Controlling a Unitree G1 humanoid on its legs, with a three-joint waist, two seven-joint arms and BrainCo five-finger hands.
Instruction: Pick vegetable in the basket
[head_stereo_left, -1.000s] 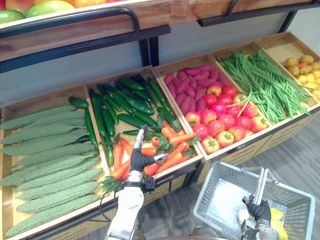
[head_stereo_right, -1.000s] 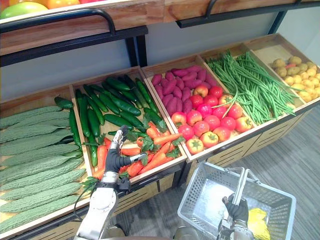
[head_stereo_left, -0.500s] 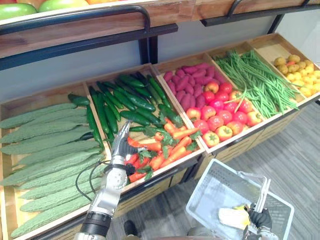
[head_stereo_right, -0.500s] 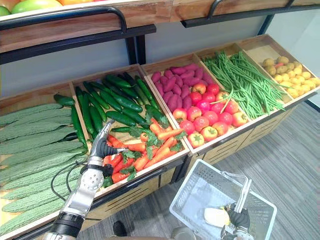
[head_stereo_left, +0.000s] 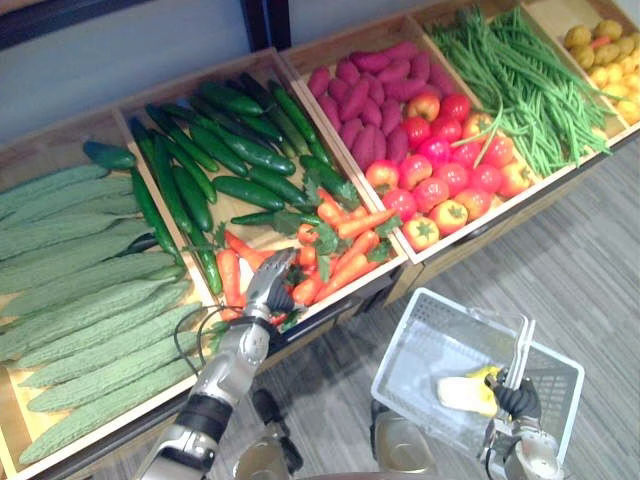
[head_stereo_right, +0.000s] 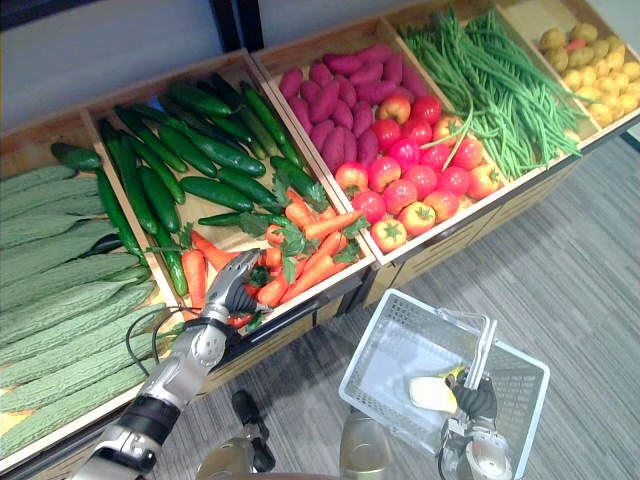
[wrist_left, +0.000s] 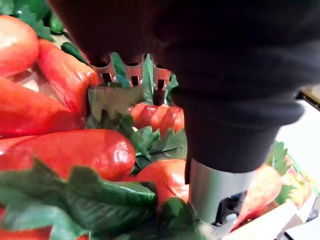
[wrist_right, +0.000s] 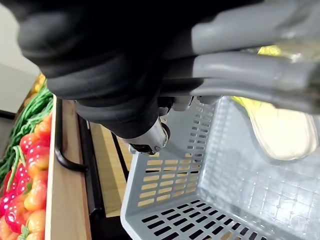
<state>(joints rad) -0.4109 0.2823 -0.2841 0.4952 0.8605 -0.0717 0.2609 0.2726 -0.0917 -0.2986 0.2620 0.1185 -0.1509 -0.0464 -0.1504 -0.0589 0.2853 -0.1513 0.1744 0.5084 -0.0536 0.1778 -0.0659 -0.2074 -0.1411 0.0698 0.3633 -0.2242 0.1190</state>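
The carrots (head_stereo_left: 335, 240) lie at the front of the crate (head_stereo_left: 200, 75) they share with the cucumbers (head_stereo_left: 230, 150). Our left hand (head_stereo_left: 268, 290) has come down onto them by the crate's front edge, but we cannot tell if it has one yet. Our right hand (head_stereo_left: 515, 400) is closed round the handle (head_stereo_left: 522, 350) of the grey basket (head_stereo_left: 405, 350), so we think the grab comes next.

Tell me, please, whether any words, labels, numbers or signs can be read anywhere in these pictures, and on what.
None: no word, label, number or sign can be read on the wooden crates, the grey basket, the pale yellow item lying in it, the carrots or the tomatoes.
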